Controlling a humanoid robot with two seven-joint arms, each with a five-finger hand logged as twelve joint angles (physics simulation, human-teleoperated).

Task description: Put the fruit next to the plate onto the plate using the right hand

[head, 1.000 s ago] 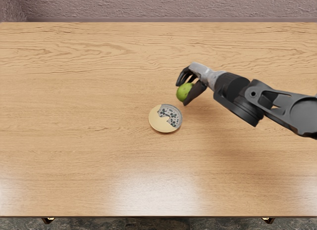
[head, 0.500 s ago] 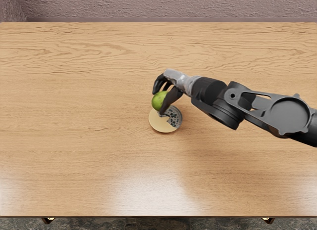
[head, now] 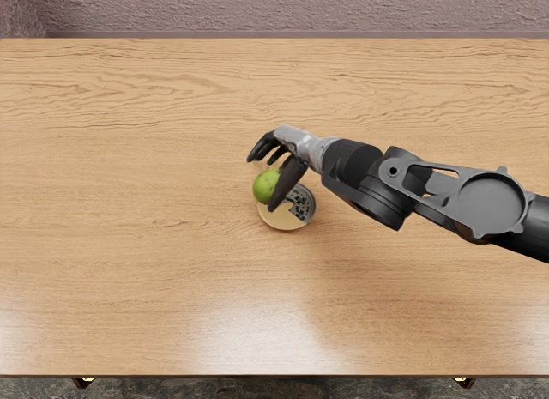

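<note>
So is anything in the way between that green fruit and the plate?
Nothing visible is. The green fruit already overlaps the plate's upper-left rim, right under the right hand, with no other object between them.

Open tabletop [head: 129, 244] all round the plate [head: 288, 224] — only fruit [head: 265, 186] and robot hand [head: 280, 157] stand over it.

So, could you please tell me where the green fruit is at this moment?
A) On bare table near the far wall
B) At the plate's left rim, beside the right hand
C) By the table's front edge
B: the fruit overlaps the left rim of the plate, just below the right hand.
</note>
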